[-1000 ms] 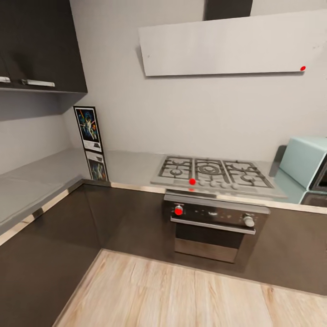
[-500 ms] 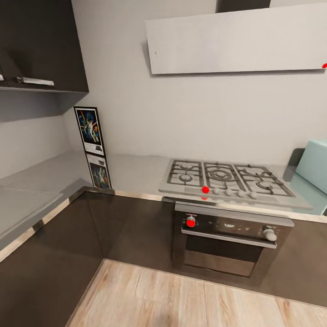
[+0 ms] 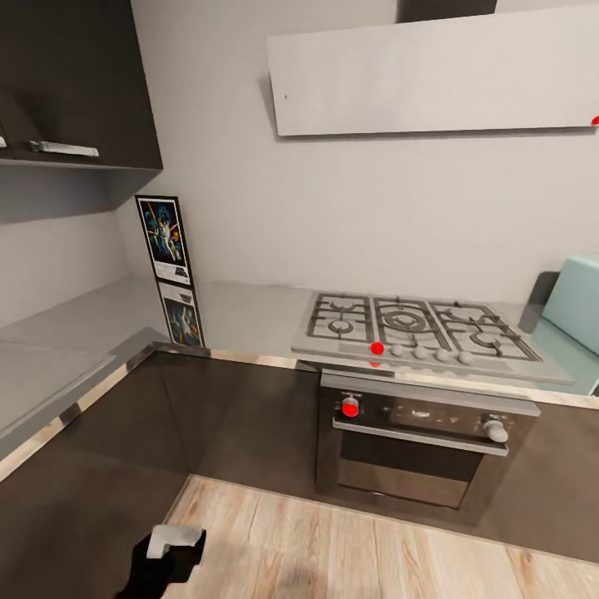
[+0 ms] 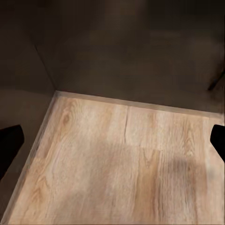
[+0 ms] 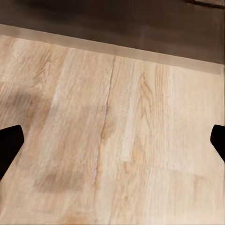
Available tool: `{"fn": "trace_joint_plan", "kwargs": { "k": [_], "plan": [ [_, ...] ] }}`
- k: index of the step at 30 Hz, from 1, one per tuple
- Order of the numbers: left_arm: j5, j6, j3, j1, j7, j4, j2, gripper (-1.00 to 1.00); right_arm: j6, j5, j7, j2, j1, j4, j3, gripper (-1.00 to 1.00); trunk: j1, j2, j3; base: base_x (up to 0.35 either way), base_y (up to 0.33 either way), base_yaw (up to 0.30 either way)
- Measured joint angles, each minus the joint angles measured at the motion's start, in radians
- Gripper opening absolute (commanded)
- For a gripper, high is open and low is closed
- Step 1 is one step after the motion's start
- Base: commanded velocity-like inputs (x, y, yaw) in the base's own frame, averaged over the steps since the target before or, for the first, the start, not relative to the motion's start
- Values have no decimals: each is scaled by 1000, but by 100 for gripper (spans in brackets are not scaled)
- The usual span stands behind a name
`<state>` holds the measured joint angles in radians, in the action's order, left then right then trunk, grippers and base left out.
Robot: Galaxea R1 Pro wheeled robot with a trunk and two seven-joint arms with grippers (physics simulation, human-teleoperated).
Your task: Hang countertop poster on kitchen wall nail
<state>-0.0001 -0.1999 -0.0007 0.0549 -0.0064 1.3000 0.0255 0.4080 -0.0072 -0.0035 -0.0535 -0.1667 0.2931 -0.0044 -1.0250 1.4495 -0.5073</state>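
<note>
The poster (image 3: 165, 237) stands upright on the kitchen countertop (image 3: 245, 312), in the corner against the pale wall, and its mirror image shows in the glossy top below it. It has a thin black frame and dark blue artwork. A tiny dark dot (image 3: 286, 96) marks the pale panel above the hob; I cannot tell whether it is a wall nail. My left gripper (image 4: 112, 143) is open over the wooden floor near the cabinet corner. My right gripper (image 5: 112, 140) is open too, above floorboards. Both hold nothing and are far below the poster.
The steel gas hob (image 3: 409, 326) sits over an oven (image 3: 416, 441) with silver knobs. Dark cabinet fronts (image 3: 241, 416) form an L around the wooden floor (image 3: 349, 549). A dark wall cupboard (image 3: 75, 83) hangs above the poster. A mint appliance (image 3: 578, 304) stands at the right. Part of my left arm (image 3: 170, 553) rises at the lower edge.
The camera first shifted, sliding the hob rightwards in the picture, then held still. Part of my left arm has come up into the bottom of the head view.
</note>
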Motion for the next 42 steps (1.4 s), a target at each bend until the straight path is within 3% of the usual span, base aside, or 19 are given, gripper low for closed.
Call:
{"fn": "trace_joint_plan", "kwargs": {
  "k": [3, 5, 7, 10, 11, 16, 17, 18, 19, 20, 21, 22, 23, 25, 26, 28, 30, 35, 42],
  "plan": [
    [1, -79, -6, 0, 1, 139, -9, 100, 47, 0, -1, -6, 1, 0, 0, 100, 0, 0, 0, 0, 0, 0],
    [1, -135, -11, -8, 2, 212, -44, 100, 123, -1, -2, -10, 2, 2, -1, 100, 0, 0, 0, 0, 0, 0],
    [0, -154, -12, -31, 4, 232, -63, 100, 163, -2, -3, -12, 2, 2, -1, 100, 0, 0, 0, 0, 0, 0],
    [-1, -202, -12, -126, 12, 253, -91, 100, 233, -3, -4, -21, 9, 7, -4, 100, 0, 0, 0, 0, 0, 0],
    [-1, -243, -12, -181, 19, 257, -100, 100, 263, -3, -4, -23, 18, 22, -13, 100, 0, 0, 0, 0, 0, 0],
    [-2, -358, -12, -345, 41, 262, -114, 100, 315, -3, -4, -25, 80, 132, -77, 100, 0, 0, 0, 0, 0, 0],
    [-2, -395, -12, -408, 56, 262, -117, 100, 324, -4, -4, -23, 127, 209, -101, 100, 0, 0, 0, 0, 0, 0],
    [-3, -456, -12, -509, 93, 261, -119, 100, 332, -4, -4, -18, 212, 351, -122, 100, 0, 0, 0, 0, 0, 0],
    [-6, -566, -12, -655, 172, 255, -121, 100, 334, -2, -4, -7, 312, 497, -134, 100, 0, 0, 0, 0, 0, 0],
    [-6, -613, -12, -744, 213, 242, -121, 100, 335, 1, -4, 1, 346, 540, -138, 100, 0, 0, 0, 0, 0, 0],
    [-6, -631, -12, -767, 234, 230, -121, 100, 335, 2, -4, 5, 357, 552, -139, 100, 0, 0, 0, 0, 0, 0],
    [-21, -673, -12, -905, 366, 40, -123, 100, 338, 4, -4, 14, 383, 567, -142, 100, 0, 0, 0, 0, 0, 0],
    [-35, -670, -14, -1035, 427, -39, -128, 100, 339, 4, -4, 15, 389, 563, -143, 100, 0, 0, 0, 0, 0, 0],
    [-45, -635, -15, -1090, 469, -162, -140, 100, 341, 3, -5, 16, 393, 553, -146, 100, 0, 0, 0, 0, 0, 0],
    [-54, -548, -15, -1160, 504, -327, -151, 100, 345, 2, -5, 16, 397, 534, -153, 100, 0, 0, 0, 0, 0, 0],
    [-60, -491, -15, -1209, 518, -448, -155, 100, 349, 2, -5, 16, 399, 521, -162, 100, 0, 0, 0, 0, 0, 0],
    [-66, -420, -14, -1296, 535, -617, -158, 100, 369, 1, -5, 17, 401, 493, -181, 100, 0, 0, 0, 0, 0, 0],
    [-68, -303, -7, -1350, 551, -692, -157, 100, 406, 1, -5, 17, 402, 471, -192, 100, 0, 0, 0, 0, 0, 0],
    [-67, -238, 1, -1367, 575, -712, -142, 100, 420, 1, -6, 18, 403, 461, -194, 100, 1, 0, 0, 149, 0, 0]
  ]
}}
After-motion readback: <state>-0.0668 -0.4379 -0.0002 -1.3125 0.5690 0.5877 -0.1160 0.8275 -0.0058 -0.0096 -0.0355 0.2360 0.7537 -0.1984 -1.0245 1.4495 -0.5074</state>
